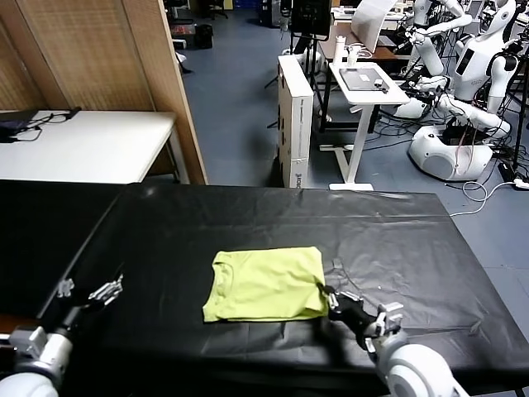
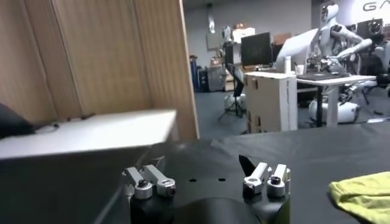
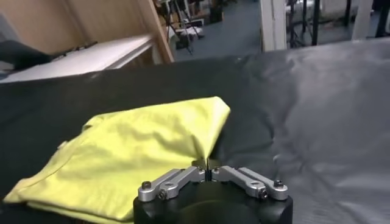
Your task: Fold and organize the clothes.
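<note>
The clothes, a lime yellow-green T-shirt point(image 1: 264, 283), lie folded into a rough rectangle on the black table point(image 1: 413, 240), collar towards the left. My right gripper point(image 1: 324, 291) is at the shirt's near right corner, low over the table. In the right wrist view the right gripper point(image 3: 207, 164) is shut, with a thin edge of the shirt point(image 3: 140, 152) pinched between its fingertips. My left gripper point(image 1: 87, 289) rests open near the table's left front, well apart from the shirt. In the left wrist view the left gripper point(image 2: 207, 179) holds nothing, and the shirt point(image 2: 365, 195) shows off to one side.
A white table point(image 1: 91, 145) and a wooden partition point(image 1: 124, 58) stand behind on the left. Beyond the far edge are a tall cardboard box point(image 1: 295, 120), a small white desk point(image 1: 368, 83) and other robots point(image 1: 463, 99). The black cloth is wrinkled on the right.
</note>
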`<action>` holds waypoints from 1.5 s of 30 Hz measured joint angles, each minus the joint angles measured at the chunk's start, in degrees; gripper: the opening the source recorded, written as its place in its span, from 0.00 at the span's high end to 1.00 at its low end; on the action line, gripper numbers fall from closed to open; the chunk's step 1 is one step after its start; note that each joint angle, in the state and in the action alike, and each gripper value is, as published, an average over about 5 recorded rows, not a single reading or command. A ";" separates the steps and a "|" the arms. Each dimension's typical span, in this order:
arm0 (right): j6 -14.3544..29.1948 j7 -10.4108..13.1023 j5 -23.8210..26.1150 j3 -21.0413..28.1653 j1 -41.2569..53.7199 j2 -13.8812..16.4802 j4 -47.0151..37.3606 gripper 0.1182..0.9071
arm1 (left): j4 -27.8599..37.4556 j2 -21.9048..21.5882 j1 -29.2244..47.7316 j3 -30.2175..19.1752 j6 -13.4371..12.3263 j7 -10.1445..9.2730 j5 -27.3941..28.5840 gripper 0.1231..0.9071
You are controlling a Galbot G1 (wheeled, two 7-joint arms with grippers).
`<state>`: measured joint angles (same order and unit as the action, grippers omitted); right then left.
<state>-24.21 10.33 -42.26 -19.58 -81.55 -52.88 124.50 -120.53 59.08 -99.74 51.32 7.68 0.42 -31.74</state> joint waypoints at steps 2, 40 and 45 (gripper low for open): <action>1.92 -0.27 1.33 -1.52 -0.99 0.56 0.98 0.96 | -0.17 -0.62 -0.96 0.42 -0.30 -0.06 -0.95 0.00; -3.16 -3.11 6.54 -1.89 -3.24 -1.68 -1.82 0.96 | -0.50 0.81 -5.68 -0.02 -2.22 0.32 0.61 0.00; -3.44 -3.73 7.96 -2.21 -3.41 -1.60 -1.40 0.96 | -0.28 0.79 -5.56 -0.32 -2.19 0.37 0.78 0.00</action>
<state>-27.65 6.59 -34.31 -21.78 -84.95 -54.48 123.10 -120.81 59.88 -105.30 51.01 5.49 0.79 -30.96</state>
